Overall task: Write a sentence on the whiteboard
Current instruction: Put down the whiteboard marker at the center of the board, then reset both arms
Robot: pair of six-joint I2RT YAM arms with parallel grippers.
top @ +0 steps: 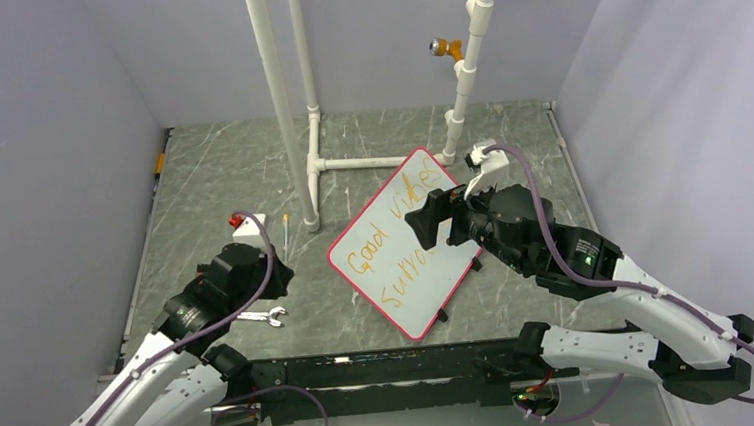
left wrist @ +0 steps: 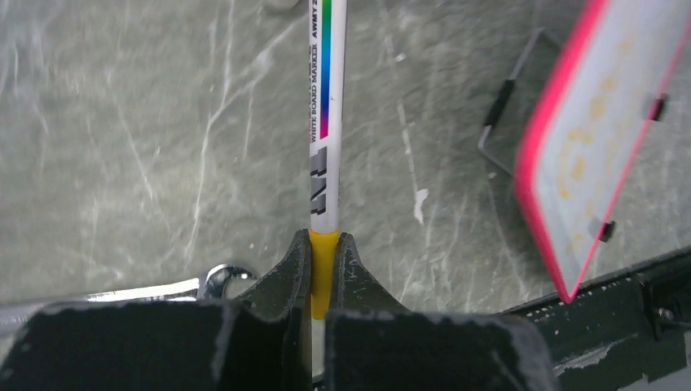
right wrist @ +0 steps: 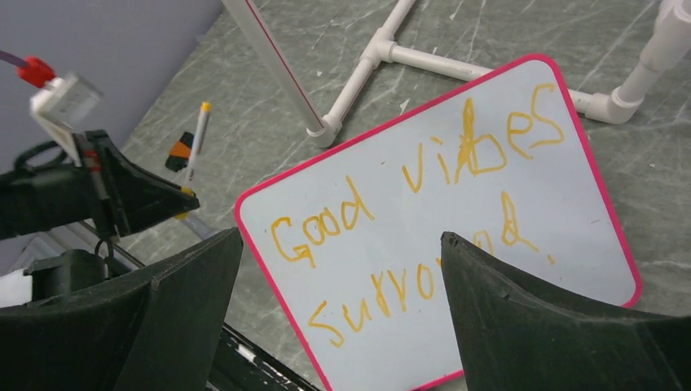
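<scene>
Lab test cell, plain grey walls [top: 38, 146], marbled tabletop [top: 220, 174], PVC frame [top: 283, 109]

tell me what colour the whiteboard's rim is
The whiteboard rim is bright pink-red, seen best in the right wrist view.

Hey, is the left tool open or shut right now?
Shut on the marker. In the left wrist view the left tool has its fingers pressed against both sides of the marker's yellow section.

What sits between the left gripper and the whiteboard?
Only bare tabletop, per the top view, from the left gripper, holding a marker, to the whiteboard; the pipe foot stands farther back.
</scene>
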